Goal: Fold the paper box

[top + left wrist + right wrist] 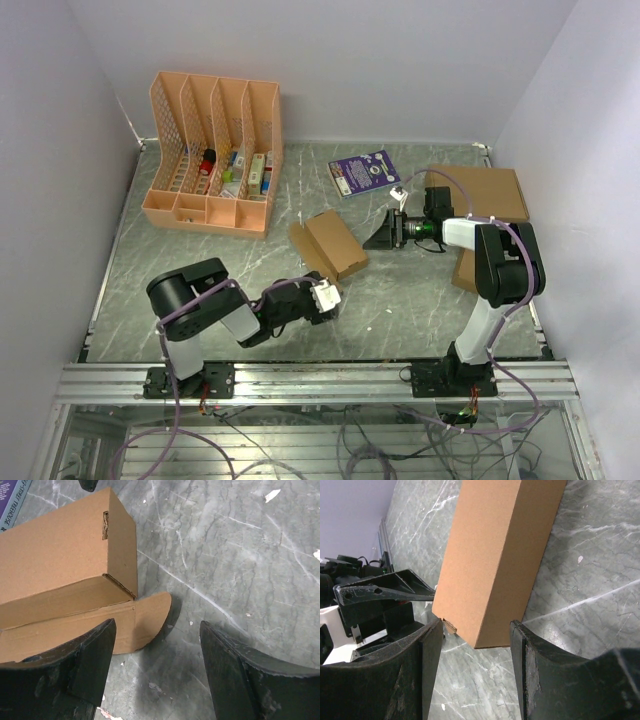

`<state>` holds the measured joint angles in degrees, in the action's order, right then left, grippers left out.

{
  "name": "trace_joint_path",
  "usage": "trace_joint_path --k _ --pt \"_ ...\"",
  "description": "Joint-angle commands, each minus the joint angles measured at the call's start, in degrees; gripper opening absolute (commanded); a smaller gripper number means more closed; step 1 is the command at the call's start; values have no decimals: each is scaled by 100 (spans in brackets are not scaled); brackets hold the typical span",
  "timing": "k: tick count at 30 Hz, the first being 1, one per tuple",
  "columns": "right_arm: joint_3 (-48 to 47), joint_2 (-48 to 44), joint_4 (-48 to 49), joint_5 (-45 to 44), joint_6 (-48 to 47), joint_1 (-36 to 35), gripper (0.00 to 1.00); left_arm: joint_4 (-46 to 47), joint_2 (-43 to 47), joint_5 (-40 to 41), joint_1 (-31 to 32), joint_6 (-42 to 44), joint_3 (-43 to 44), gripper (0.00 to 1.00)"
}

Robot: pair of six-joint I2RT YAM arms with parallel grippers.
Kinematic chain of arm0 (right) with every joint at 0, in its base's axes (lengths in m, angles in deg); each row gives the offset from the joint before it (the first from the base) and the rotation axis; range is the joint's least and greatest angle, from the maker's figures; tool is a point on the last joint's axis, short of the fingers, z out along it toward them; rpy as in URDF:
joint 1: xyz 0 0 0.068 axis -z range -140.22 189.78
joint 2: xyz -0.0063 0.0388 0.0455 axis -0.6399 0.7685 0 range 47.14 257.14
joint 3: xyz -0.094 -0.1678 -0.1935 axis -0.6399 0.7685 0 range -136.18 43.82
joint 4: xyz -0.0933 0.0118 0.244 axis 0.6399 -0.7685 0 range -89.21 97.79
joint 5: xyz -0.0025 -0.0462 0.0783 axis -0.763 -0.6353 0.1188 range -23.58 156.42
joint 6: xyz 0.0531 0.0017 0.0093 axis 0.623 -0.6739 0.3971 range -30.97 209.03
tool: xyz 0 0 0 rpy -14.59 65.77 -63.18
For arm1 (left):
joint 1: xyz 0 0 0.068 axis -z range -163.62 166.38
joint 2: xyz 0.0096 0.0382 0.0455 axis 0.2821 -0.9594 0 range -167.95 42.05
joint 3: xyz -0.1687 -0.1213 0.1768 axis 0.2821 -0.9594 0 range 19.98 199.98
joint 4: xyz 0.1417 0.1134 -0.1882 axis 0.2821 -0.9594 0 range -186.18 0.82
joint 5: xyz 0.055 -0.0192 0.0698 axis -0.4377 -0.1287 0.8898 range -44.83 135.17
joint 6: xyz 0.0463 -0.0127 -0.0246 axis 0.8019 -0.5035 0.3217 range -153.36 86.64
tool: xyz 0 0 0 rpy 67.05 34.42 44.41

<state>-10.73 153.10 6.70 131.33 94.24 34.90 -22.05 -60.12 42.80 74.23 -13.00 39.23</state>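
Paper box (pixel 335 244) lies mid-surface (pixel 425 300), one rounded flap (pixel 145 620) out flat.
My left pincer (pixel 157 630) gapes wide beside that flap, gripping nothing; my right pincer (pixel 370 239) stands part-open, empty, at the box's other side.

left pincer (pixel 328 297) and right pincer (pixel 383 236) low, jaws apart (both empty)

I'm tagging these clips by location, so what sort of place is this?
Probably a robotics lab test cell: a left arm and right arm bolted to a metal rail, plain pale walls closing in a marble-patterned table, and props like the paper box.
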Motion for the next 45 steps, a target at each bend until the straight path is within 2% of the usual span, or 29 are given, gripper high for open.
trace_joint_path --k 1,12,22,45 --pt "-73 126 90 12 0 -14 55 785 -165 170 -47 132 153 77" --pt "-91 192 97 21 -3 -13 55 869 -254 349 -97 214 186 57" --pt "-50 302 272 145 200 -15 55 920 -90 363 -98 173 159 57" --pt "-40 312 396 228 365 -16 55 1127 -13 510 -102 -38 33 42"
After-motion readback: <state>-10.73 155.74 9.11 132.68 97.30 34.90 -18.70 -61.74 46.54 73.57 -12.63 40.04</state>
